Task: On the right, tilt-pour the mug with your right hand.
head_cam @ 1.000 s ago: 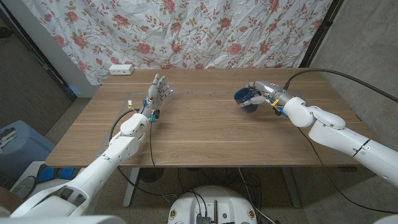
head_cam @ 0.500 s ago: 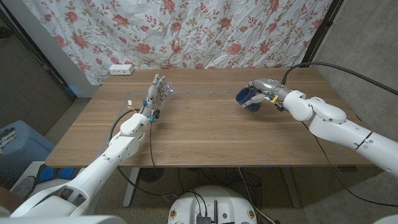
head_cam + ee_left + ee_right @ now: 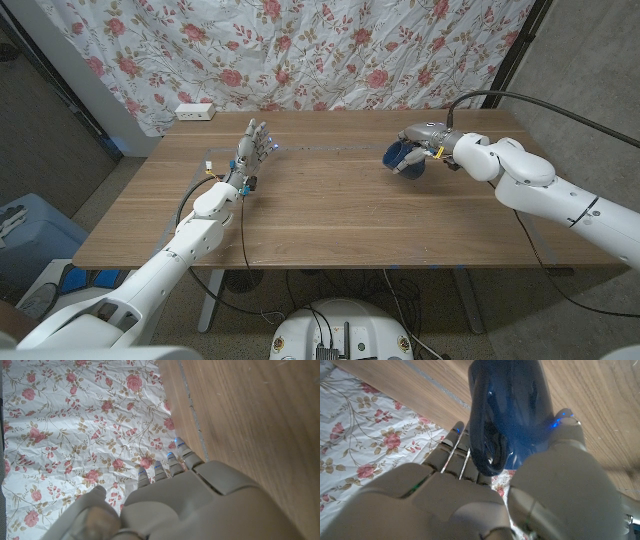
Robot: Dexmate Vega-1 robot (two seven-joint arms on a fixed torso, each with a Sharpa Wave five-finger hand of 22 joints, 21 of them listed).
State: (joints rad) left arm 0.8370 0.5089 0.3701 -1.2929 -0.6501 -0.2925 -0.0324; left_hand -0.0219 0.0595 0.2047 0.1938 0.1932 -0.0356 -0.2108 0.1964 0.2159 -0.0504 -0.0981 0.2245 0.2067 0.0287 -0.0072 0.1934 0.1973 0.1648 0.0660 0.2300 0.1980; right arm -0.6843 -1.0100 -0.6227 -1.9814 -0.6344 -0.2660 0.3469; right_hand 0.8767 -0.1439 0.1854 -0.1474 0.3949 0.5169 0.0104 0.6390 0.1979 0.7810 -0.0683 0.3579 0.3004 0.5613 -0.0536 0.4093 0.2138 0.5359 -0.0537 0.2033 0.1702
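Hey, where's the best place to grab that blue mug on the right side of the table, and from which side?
Judging by its pose, grip the blue mug around its rounded body, coming from the robot's right as the right hand does, leaving the mouth free.

Bare table between hands; left hand well apart from mug; floral curtain behind.

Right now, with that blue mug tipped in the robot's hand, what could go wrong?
1. The right hand holds the glossy blue mug tilted; its smooth surface might slip through the fingers and drop onto the wooden table.
2. The mug is over the right part of the table; anything poured, or a dropped mug, could end up there.
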